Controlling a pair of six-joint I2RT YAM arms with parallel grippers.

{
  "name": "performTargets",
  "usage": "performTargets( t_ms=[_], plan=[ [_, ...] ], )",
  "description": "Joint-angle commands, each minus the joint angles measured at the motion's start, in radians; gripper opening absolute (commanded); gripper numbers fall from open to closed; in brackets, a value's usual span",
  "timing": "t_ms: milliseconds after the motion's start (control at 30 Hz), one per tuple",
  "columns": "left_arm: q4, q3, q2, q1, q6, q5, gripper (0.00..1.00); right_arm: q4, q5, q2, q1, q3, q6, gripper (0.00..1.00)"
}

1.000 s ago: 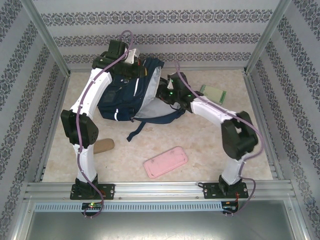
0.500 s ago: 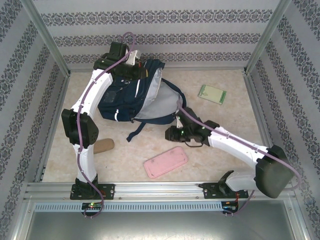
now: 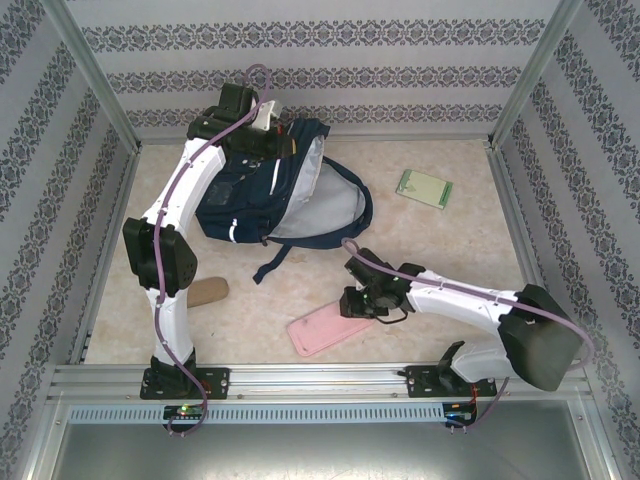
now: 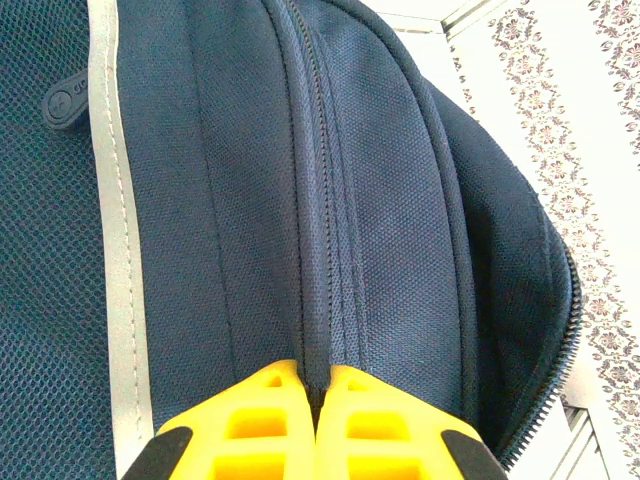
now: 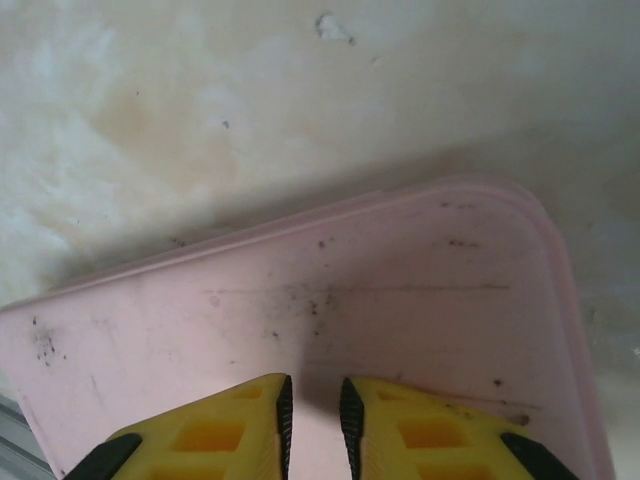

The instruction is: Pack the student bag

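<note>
Bag [image 3: 270, 190] lies at the far left of the table [image 3: 450, 250], its main compartment unzipped and gaping toward the right, grey lining showing. Left gripper [image 4: 315, 385] is clamped on a ridge of bag fabric beside the zip, at the top edge, holding the mouth up.

Change over the last second: the right gripper [image 3: 350, 303] has left the bag mouth, swung back toward the near edge, and now hangs over the right end of the pink case [image 3: 320, 328]. In the wrist view its fingers are nearly together, with a narrow gap and nothing between them; whether they touch the case I cannot tell.

Judgement: the case is the next item to go in. The jaws must widen before a grasp.

Unpacked elsewhere: a green card [image 3: 425, 187] far right, and a brown object [image 3: 208, 292] by the left arm.
</note>
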Motion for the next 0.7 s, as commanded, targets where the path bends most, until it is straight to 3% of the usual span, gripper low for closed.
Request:
performTargets(
  t_ms=[0, 367, 533, 667],
  plan=[
    [0.084, 0.001, -0.032, 0.002, 0.014, 0.028, 0.00, -0.033, 0.059, 0.062, -0.073, 0.015, -0.067, 0.25],
    [0.077, -0.007, -0.033, 0.002, 0.008, 0.017, 0.00, -0.112, 0.157, 0.187, -0.374, 0.187, -0.278, 0.26],
    [0.075, -0.007, -0.035, -0.001, 0.010, 0.011, 0.00, -0.160, 0.187, 0.256, -0.436, 0.338, -0.360, 0.31],
    [0.072, -0.016, -0.038, -0.001, 0.011, 0.007, 0.00, -0.212, 0.174, 0.251, -0.417, 0.415, -0.357, 0.39]
  ],
)
